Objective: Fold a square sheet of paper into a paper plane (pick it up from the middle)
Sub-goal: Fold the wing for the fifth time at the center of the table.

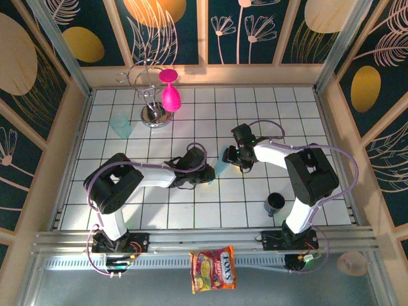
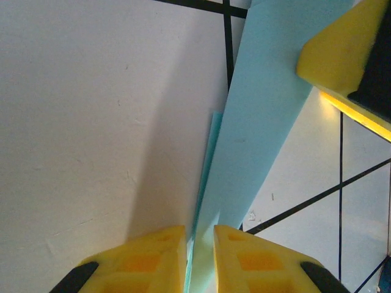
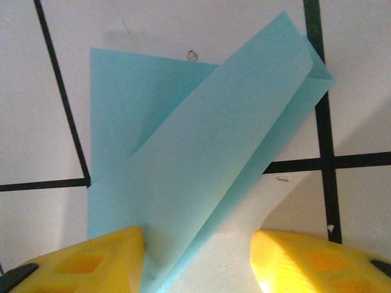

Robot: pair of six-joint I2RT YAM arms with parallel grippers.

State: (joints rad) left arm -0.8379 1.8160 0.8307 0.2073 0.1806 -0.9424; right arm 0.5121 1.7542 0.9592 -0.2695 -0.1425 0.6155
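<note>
The square sheet of paper (image 1: 221,164), light blue and already creased narrower, is lying near the middle of the white gridded desk (image 1: 191,213), between the two arms that are reaching in from either side. The left hand (image 1: 207,173) is slightly open around it: in the left wrist view its yellow fingers (image 2: 146,259) are standing almost together with the edge of the sheet (image 2: 256,140) running up from the narrow gap between them, and a yellow finger of the other hand (image 2: 339,49) is showing at the top right, over the paper. The right hand (image 1: 228,159) is standing open with nothing gripped; in the right wrist view its fingers (image 3: 91,262) are wide apart, bare desk is showing between them, and the sheet (image 3: 201,152), one flap folded over at a slant across the layer beneath, is only resting against the finger on the left of that view. The one piece of writing that can be read is on a red and yellow sweet packet (image 1: 213,269) lying in front of the arm bases, which is bearing the name "FOX'S". Towards the back of the desk, a pink goblet is hanging on a wire stand (image 1: 153,116), a pale teal cup (image 1: 120,125) is standing just beside it, and a dark cup (image 1: 275,203) is sitting near the right arm.
</note>
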